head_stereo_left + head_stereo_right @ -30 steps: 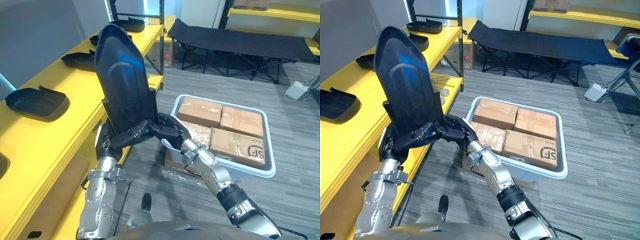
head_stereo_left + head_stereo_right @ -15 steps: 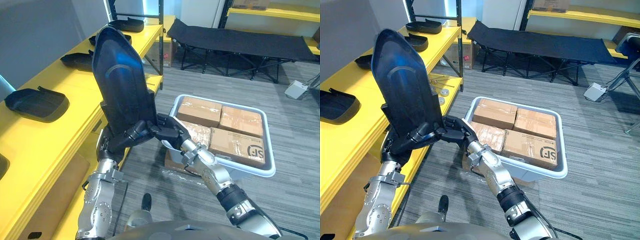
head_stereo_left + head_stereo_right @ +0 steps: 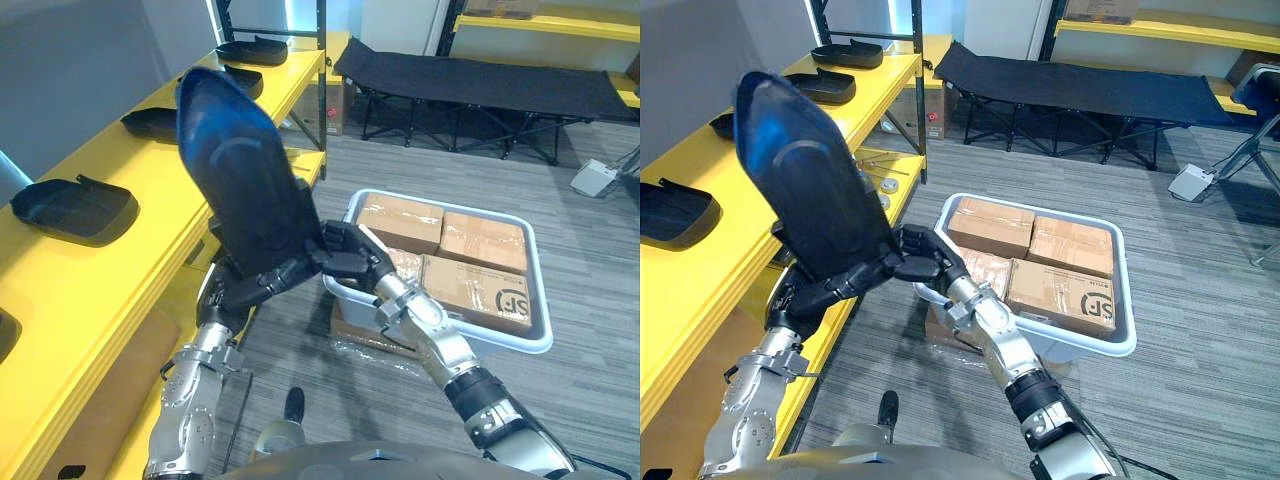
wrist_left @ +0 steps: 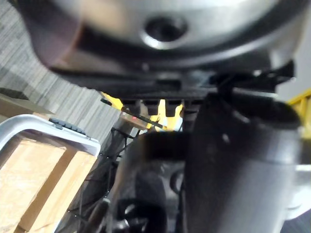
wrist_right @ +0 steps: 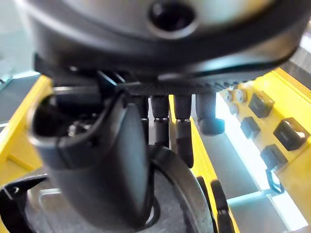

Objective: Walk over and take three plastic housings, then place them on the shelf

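Note:
A long black plastic housing [image 3: 236,170] stands nearly upright in front of me, leaning toward the yellow shelf [image 3: 120,240] on my left. Both hands are at its lower end. My left hand [image 3: 250,292] is open at the base. My right hand [image 3: 345,258] clamps the same end from the right side, fingers curled on the edge. In the right wrist view the fingers [image 5: 183,132] wrap over the housing's dark rim [image 5: 187,184]. Several other black housings lie on the shelf: one [image 3: 72,205] near me, one [image 3: 152,120] farther along, and more [image 3: 250,48] at the far end.
A white bin [image 3: 534,335] filled with cardboard boxes [image 3: 478,285] stands on the grey floor to my right. A black folding cot [image 3: 480,85] is at the back. A lower yellow shelf level [image 3: 140,440] runs under the upper one.
The housing has tilted further left toward the shelf, its top swinging left and its base shifting right. My right hand has kept its hold; my left has stayed open.

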